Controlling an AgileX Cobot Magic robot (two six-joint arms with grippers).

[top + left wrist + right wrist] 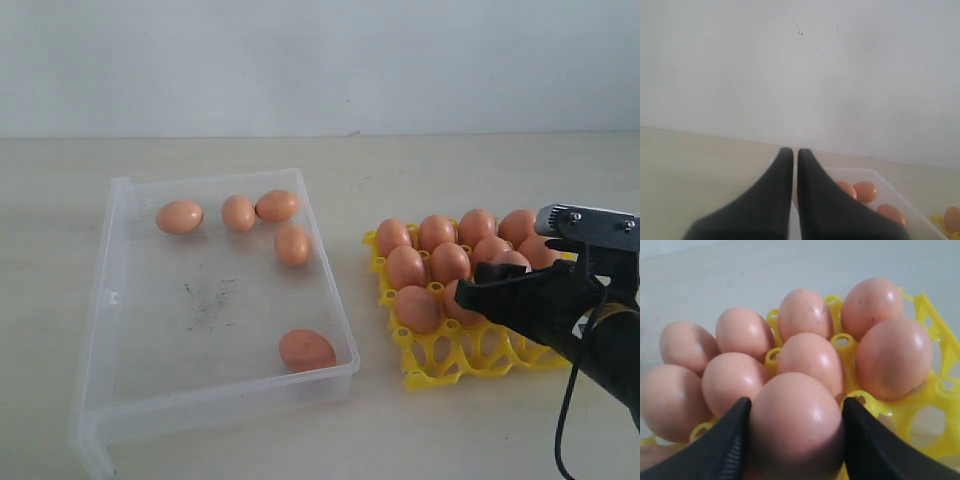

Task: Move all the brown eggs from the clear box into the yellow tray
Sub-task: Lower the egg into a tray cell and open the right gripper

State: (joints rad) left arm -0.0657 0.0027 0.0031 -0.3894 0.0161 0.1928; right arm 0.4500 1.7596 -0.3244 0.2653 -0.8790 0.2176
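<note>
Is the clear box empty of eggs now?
No, five eggs lie on the floor of the clear box.

Pale tabletop under a plain white wall

The tabletop (200, 455) is light beige and matte, with faint streaks in its surface, and it runs across the whole width of the exterior view. Behind it stands a wall (320, 60), white and evenly lit, which meets the tabletop's far edge in a straight, level line. In the left wrist view the wall fills most of the picture and carries a loose scatter of tiny dark specks (800, 33) high up. The beige tabletop shows beneath it.
</note>
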